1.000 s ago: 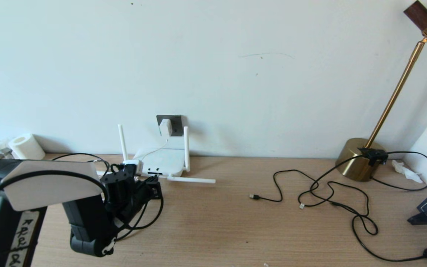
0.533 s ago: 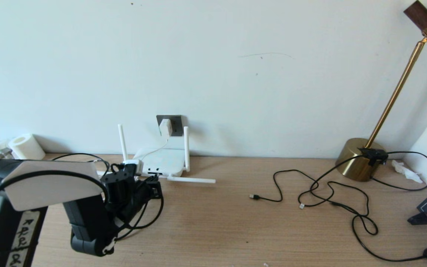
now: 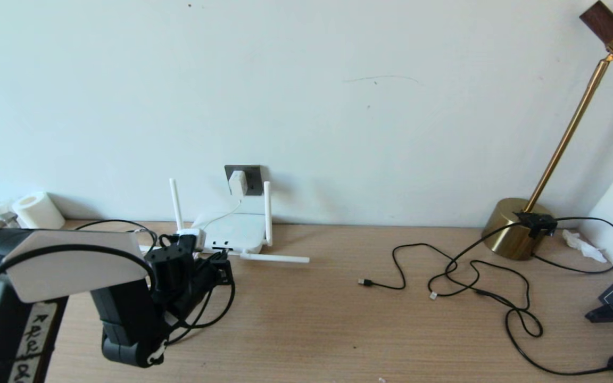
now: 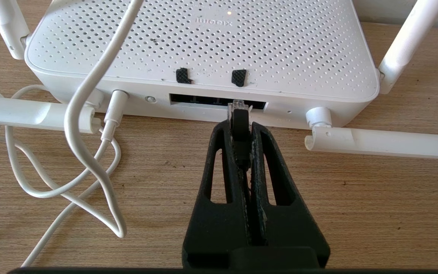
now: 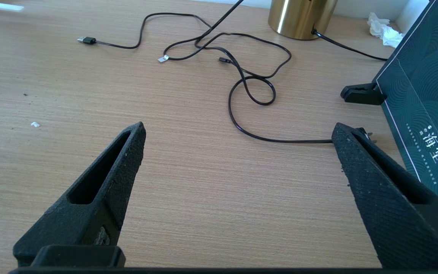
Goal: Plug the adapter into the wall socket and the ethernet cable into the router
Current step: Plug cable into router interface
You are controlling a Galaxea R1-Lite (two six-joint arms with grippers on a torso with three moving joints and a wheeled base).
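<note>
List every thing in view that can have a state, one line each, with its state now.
adapter: plugged into the wall socket.
router: flat on the desk, indicator light lit, white cord plugged in.
ethernet cable: plug tip at the router's port opening, pinched by the fingers; full seating cannot be told.
left gripper: shut on the ethernet cable.
right gripper: open, empty, above the desk.
USB cables: loose, unplugged.

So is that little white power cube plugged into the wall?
Plugged in: the small white cube adapter sits on the dark grey wall socket, its cord hanging down.
</note>
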